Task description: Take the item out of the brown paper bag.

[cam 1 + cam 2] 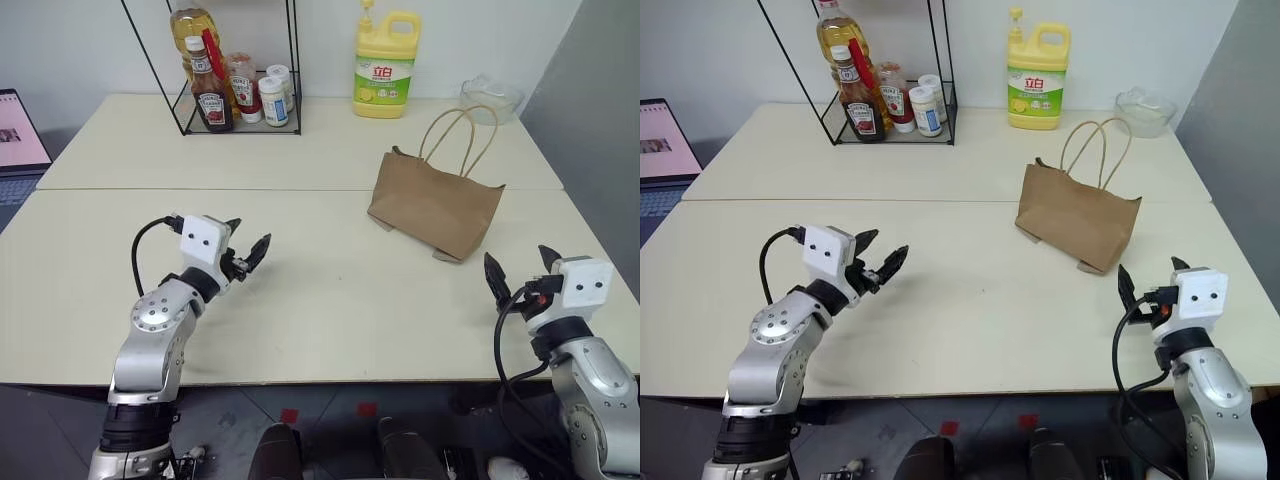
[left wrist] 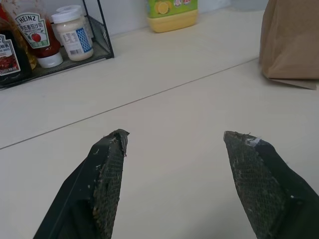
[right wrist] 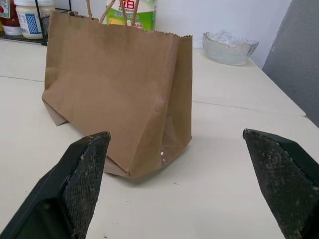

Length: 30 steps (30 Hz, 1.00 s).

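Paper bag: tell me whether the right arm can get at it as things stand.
Probably yes. The bag stands upright on the table, just ahead of the right gripper, whose jaws are open and aimed at it, with only bare tabletop between. What is inside the bag cannot be seen.

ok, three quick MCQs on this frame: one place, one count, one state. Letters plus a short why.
1. The brown paper bag stands nearest to:
A. right tool
B. left tool
C. wire rack

2. Loop handles on the bag:
A. one
B. two
C. four

3. Both tools are:
A. shut on the bag
B. open, holding nothing
C. shut, holding nothing

Key: 1 A, the bag sits on the table's right side, just ahead of that tool. 2 B, two tan loops rise from its top. 3 B, both wrist views show the fingers spread with nothing between.
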Available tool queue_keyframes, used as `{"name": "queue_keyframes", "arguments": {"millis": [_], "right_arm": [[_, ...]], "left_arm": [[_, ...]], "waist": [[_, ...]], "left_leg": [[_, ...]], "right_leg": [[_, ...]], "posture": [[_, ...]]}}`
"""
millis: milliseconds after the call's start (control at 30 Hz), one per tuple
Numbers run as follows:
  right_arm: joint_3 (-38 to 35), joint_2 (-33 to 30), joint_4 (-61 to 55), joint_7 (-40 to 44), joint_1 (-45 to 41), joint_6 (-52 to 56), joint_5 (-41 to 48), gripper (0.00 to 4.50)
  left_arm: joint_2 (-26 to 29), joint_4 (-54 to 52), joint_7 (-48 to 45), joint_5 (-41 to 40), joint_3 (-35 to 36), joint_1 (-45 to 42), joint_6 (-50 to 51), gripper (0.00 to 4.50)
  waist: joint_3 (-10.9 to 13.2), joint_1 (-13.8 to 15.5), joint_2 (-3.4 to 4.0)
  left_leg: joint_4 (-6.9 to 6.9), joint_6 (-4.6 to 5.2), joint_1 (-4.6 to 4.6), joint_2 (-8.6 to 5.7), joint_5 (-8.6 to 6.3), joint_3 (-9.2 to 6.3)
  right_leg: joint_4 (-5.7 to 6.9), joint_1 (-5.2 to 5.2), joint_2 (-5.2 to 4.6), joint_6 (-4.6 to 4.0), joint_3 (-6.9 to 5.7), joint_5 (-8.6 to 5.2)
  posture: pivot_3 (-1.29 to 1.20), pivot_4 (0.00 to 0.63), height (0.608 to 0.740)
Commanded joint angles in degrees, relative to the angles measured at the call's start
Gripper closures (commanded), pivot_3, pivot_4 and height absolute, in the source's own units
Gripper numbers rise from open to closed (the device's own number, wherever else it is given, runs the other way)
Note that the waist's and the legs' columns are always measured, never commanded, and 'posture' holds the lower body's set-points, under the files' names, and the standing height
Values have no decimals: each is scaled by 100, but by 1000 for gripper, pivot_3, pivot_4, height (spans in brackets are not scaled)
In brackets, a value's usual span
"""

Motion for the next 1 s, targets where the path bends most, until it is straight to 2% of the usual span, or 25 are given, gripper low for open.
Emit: {"name": "queue_keyframes", "arguments": {"millis": [33, 500, 667, 1000], "right_arm": [[-66, -58, -250, -19, -71, -10, 45, 0], [17, -89, -290, 15, -119, 24, 23, 0], [-86, -370, -388, 120, -270, 105, 52, 0], [-392, -1208, -803, 231, -1397, 1828, 1121, 0]], "left_arm": [[1, -225, -43, -106, 19, -57, -23, 1212], [55, -437, 57, -99, 30, -74, 157, 1212], [189, -533, -151, -226, 32, -352, 283, 1212], [699, -581, -1343, -941, -278, -1368, 805, 1212]], "waist": [[0, 0, 0], [0, 0, 0], [0, 0, 0], [1, -3, -1]], "left_leg": [[0, 0, 0, 0, 0, 0], [1, 0, 0, 0, 0, -4], [3, 0, 0, -1, 0, -6], [7, 0, -2, -3, 0, -19]], "right_leg": [[0, 0, 0, 0, -1, 0], [0, 3, -1, 0, -4, 0], [1, 4, -1, 0, -6, 0], [0, 11, -1, 1, -16, 1]], "posture": [[0, 150, 740], [0, 150, 740], [0, 150, 740], [0, 150, 740]]}}
